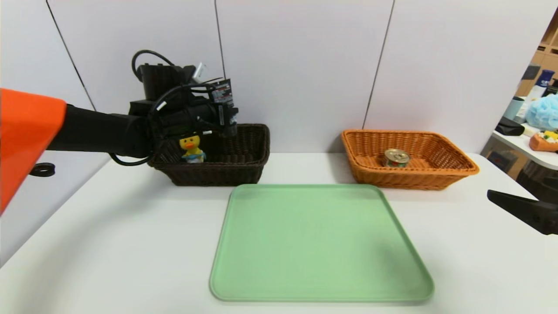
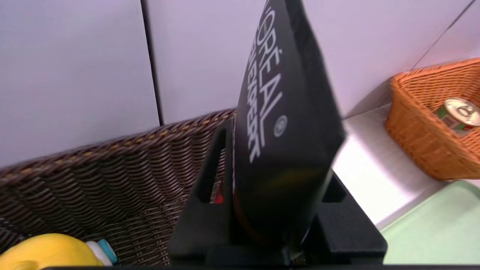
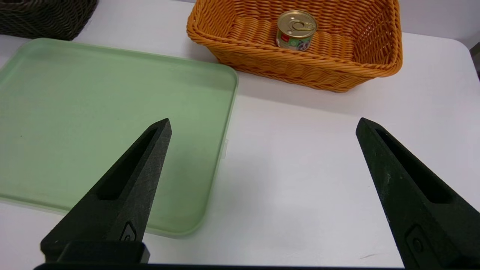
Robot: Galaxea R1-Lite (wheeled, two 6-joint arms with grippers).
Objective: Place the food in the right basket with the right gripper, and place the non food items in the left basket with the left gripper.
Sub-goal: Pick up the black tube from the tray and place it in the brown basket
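The left gripper (image 2: pixel 277 225), clamped on the black tube (image 2: pixel 281 123), holds it above the dark brown basket (image 2: pixel 112 176) beside the duck (image 2: pixel 45 251).

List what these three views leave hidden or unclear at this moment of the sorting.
- Left tool: in the head view its own wrist and camera block partly hide the fingers and the black tube.
- Tube cap end: in the left wrist view, hidden behind the tube and fingers.
- Yellow duck: the arm overlaps its top in the head view; the wrist view shows only a corner.
- Dark basket floor: mostly hidden by the arm.
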